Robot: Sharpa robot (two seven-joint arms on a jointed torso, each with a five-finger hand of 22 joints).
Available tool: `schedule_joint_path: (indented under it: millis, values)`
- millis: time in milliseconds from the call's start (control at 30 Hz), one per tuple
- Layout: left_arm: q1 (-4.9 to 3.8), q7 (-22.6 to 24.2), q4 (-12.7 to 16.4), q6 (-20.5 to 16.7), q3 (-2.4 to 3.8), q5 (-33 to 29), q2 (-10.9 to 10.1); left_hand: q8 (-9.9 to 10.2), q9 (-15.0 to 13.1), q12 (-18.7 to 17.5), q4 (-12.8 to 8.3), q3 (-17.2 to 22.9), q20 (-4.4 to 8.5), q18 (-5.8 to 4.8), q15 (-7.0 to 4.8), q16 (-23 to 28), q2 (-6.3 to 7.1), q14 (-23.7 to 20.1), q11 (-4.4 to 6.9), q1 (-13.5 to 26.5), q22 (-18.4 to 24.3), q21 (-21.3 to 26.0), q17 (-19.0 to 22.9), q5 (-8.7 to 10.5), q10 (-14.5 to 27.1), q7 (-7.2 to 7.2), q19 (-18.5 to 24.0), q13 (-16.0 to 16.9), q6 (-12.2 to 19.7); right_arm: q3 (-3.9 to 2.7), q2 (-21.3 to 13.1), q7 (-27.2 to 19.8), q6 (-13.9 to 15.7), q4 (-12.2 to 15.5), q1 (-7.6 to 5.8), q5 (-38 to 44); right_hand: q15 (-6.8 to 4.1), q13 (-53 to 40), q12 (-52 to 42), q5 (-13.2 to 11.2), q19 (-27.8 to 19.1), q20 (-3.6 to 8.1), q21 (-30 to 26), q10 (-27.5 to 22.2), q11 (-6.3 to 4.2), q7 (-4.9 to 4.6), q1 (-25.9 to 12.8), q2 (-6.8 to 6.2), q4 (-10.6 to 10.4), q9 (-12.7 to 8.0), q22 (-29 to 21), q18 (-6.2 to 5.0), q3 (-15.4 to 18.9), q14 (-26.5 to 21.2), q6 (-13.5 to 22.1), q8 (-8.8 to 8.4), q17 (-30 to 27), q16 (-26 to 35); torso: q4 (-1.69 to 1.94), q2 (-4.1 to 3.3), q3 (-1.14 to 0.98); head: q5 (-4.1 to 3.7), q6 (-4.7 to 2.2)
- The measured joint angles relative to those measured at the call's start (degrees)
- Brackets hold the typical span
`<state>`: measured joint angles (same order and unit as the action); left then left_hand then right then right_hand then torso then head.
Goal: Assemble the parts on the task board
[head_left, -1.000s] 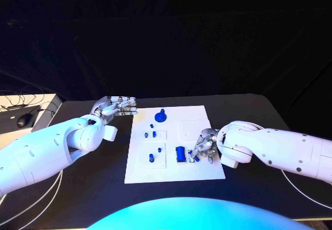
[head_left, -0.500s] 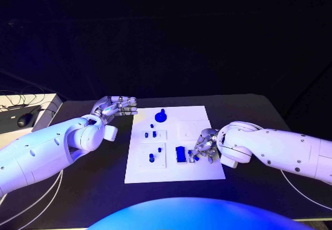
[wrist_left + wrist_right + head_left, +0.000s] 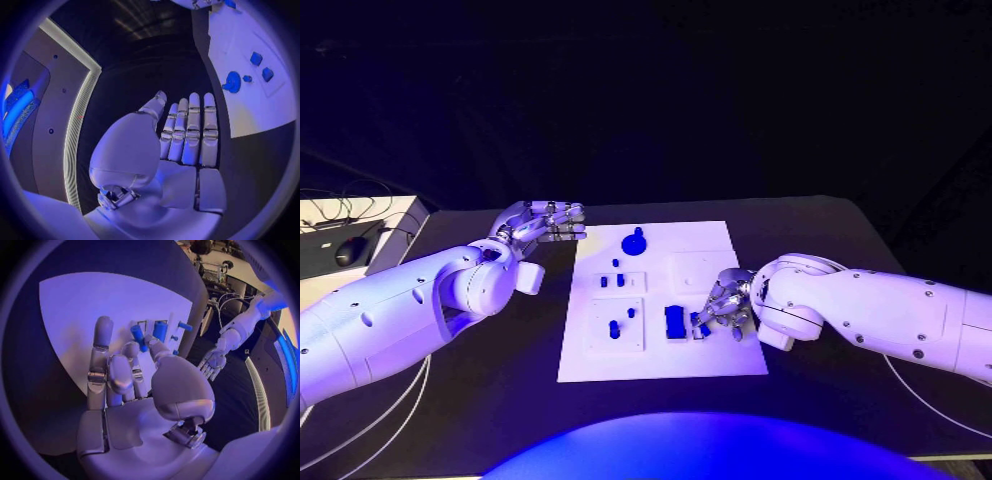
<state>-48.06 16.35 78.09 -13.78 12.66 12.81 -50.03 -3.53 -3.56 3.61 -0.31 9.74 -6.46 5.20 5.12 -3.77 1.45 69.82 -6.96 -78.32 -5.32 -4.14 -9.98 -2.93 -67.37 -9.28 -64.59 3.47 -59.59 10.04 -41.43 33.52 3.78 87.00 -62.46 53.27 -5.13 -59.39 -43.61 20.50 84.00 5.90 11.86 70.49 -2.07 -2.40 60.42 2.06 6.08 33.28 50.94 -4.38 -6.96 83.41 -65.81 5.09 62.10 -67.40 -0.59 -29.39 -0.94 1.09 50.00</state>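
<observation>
**Me:** While the board [image 3: 661, 355] has slid slightly left from where it was a second ago, my right hand [image 3: 727, 305] has crept slightly left along its near right part, pinching a small blue peg [image 3: 137, 336] beside the tall blue block [image 3: 675, 320].

**Partner:** And the left hand [image 3: 542, 220]?

**Me:** Unchanged, fingers apart, holding nothing, just left of the board's far corner. I judge the peg nearly ready to seat.

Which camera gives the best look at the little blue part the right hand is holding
The right wrist view: the blue part stands close up, pinched at the right hand's fingertips over the task board. The head view shows it small and partly hidden at that hand. The left wrist view is too distant to tell.
</observation>
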Motion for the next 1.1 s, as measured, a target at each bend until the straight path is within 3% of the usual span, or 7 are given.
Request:
schedule_joint_path:
  millis: [833, 1100]
  values:
    - [0.0, -0.21, 0.03, 0.28, 0.0, 0.0, -0.05, 0.0, 0.0, 0.0, 0.0, 0.0, 0.0, 0.0, 0.0, 0.0, 0.0, 0.0, 0.0, 0.0, -0.01, 0.0, 0.01, 0.0, 0.0, 0.0, 0.0, 0.0, 0.0, 0.05, -0.22, -0.01, -1.57, 0.86, 0.06, -0.02, 0.0, 0.44, 0.36, -0.11, 0.0, 0.0, 0.0, 0.59, -0.24, 0.36, -1.09, 0.11, -1.53, -0.03, -0.19, 0.0, 1.18, 0.0, -1.36, 0.23, -0.23, 0.0, 0.0, 0.01, -0.04, 0.08, 0.0]
    - [0.0, -0.26, 0.04, 0.32, 0.0, 0.0, -0.12, 0.0, 0.0, 0.0, 0.0, 0.0, 0.0, 0.0, 0.0, 0.0, 0.0, 0.0, 0.0, 0.0, 0.04, 0.0, 0.01, 0.0, 0.0, 0.0, 0.0, 0.0, 0.0, 0.04, -0.21, -0.09, -1.34, 0.73, 0.07, -0.09, 0.0, 0.35, 0.37, -0.11, 0.0, 0.0, 0.0, 0.6, -0.23, 0.42, -1.77, 0.8, -2.54, 0.14, -0.2, 0.0, 1.73, 0.0, -1.42, 0.23, -0.23, 0.0, 0.01, 0.01, -0.03, 0.04, 0.0]
